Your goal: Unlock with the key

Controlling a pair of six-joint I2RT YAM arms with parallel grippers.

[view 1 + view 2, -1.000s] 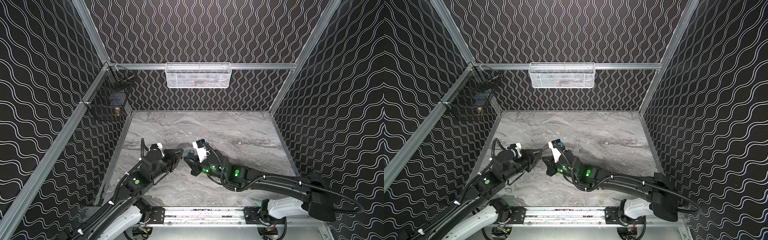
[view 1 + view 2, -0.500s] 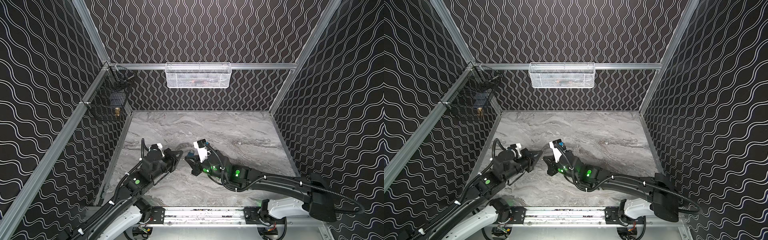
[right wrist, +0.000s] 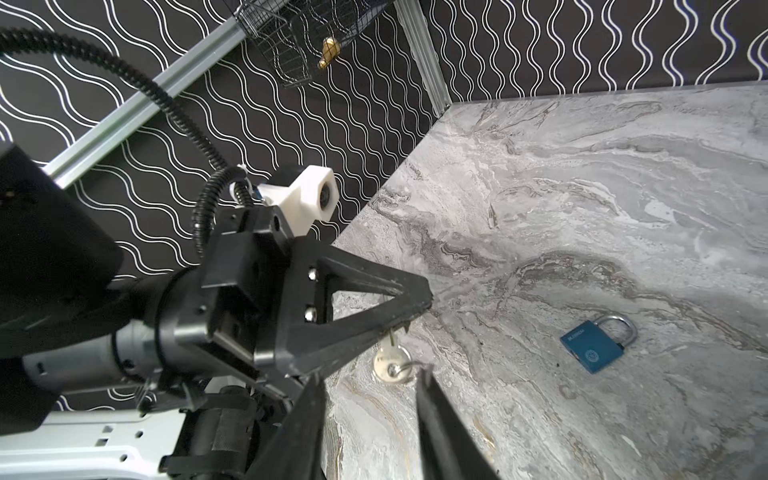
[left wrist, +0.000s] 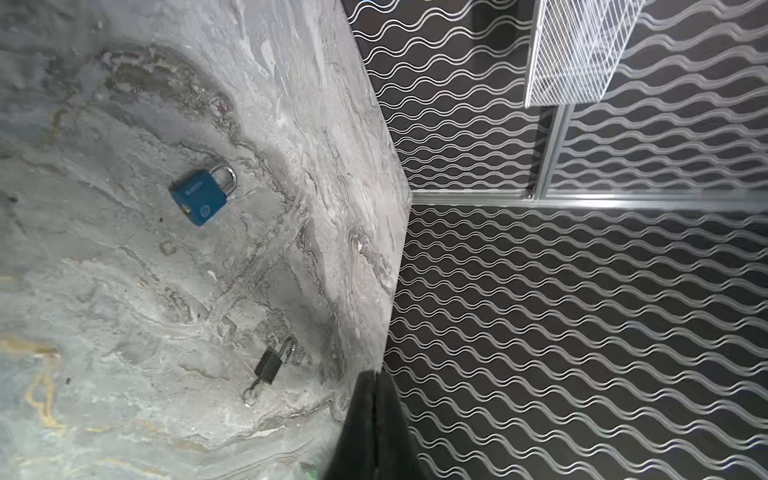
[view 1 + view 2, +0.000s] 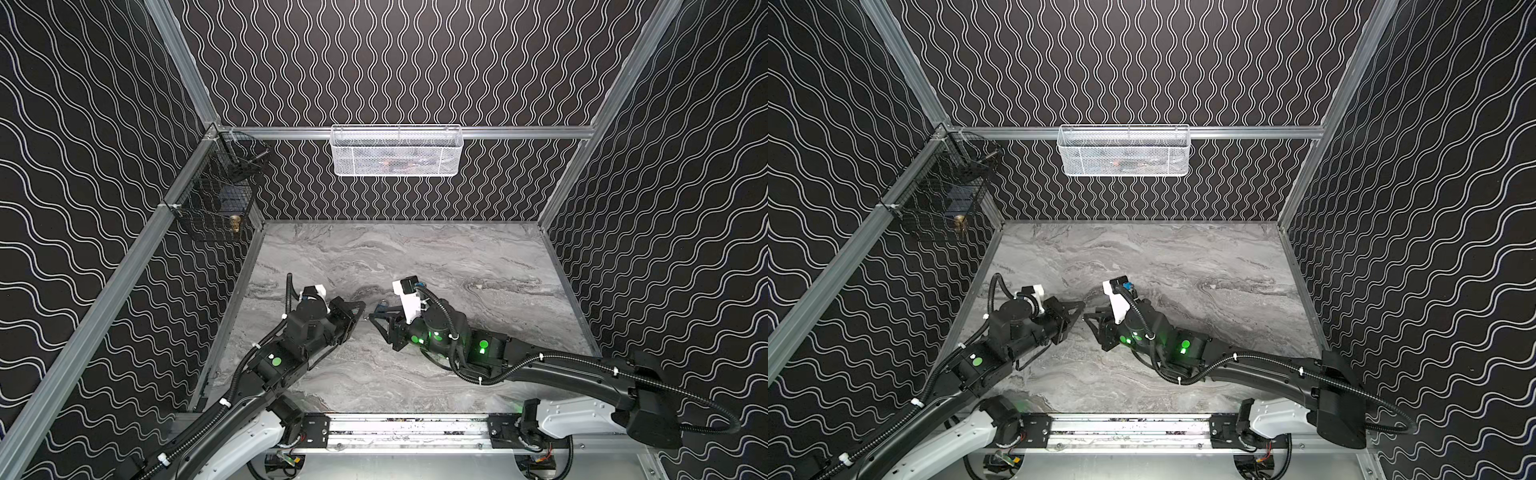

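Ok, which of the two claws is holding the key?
The left claw: its tips are pinched shut on the key, which hangs below them. The right claw stands open, a finger on either side of the key's head.

Blue padlock (image 3: 592, 347), silver key (image 3: 390, 362), grey marbled table (image 3: 582, 187).

The silver key (image 3: 391, 360) is hanging bow-down from the left gripper (image 3: 419, 311); the blue padlock (image 3: 592, 347), shackle closed, is lying flat on the tabletop (image 3: 582, 166) nearby.
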